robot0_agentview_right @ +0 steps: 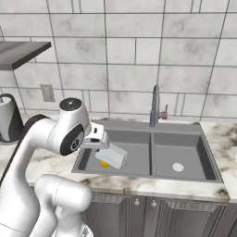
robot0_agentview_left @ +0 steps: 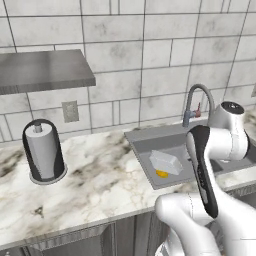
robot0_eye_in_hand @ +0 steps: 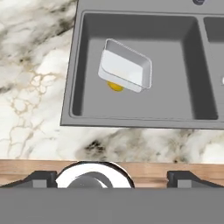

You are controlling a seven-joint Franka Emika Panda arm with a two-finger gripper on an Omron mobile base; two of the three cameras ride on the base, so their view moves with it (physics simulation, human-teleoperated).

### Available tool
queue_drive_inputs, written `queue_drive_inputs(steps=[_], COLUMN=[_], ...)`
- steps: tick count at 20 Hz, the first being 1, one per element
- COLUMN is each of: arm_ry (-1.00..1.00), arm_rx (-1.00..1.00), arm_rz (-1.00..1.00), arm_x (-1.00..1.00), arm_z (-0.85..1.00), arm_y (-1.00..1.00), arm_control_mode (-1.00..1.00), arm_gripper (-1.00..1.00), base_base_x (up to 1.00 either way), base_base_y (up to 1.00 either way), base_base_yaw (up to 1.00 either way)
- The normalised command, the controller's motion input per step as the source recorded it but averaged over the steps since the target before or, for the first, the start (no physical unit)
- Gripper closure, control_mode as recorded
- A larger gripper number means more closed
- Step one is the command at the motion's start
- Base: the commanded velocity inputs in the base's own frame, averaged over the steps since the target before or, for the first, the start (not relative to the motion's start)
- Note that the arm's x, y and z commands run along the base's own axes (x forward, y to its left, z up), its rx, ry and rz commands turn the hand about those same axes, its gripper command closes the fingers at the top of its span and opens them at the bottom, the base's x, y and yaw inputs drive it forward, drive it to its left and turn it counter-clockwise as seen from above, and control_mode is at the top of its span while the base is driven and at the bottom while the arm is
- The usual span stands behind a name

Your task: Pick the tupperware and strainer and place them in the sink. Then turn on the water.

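The tupperware, a pale translucent open box, lies tilted in the left basin of the grey sink. A small yellow-orange thing peeks out from under its near edge. The same tupperware sits just below my gripper, which hangs over the basin's front left part. In the hand view my gripper is open, its fingertips far apart with nothing between them. From the left base view the tupperware shows beside my forearm. The strainer is the yellow-orange thing, partly hidden under the tupperware. No water falls from the curved faucet.
A paper towel holder stands on the marble counter at the left, below a grey shelf. The right basin holds just its round drain. A tiled wall backs the counter, and cabinet doors sit below its edge.
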Motion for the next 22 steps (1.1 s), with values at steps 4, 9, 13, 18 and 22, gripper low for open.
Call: queue_drive_inputs(steps=[4, 9, 13, 18, 22], arm_ry=[-0.12, -0.05, 0.00, 0.00, 0.00], arm_rx=[-0.02, -0.03, 0.00, 0.00, 0.00], arm_rz=[0.00, 0.00, -0.05, 0.00, 0.00], arm_x=[-0.90, -0.54, 0.00, 0.00, 0.00], arm_z=[0.52, 0.47, 0.10, 0.00, 0.00], arm_y=[0.23, 0.22, 0.01, 0.00, 0.00], arm_control_mode=[-1.00, -1.00, -1.00, -1.00, -1.00], arm_gripper=[-1.00, -1.00, -1.00, -1.00, -1.00], base_base_x=[0.00, 0.00, 0.00, 0.00, 0.00], base_base_y=[0.00, 0.00, 0.00, 0.00, 0.00], base_base_yaw=[0.00, 0.00, 0.00, 0.00, 0.00])
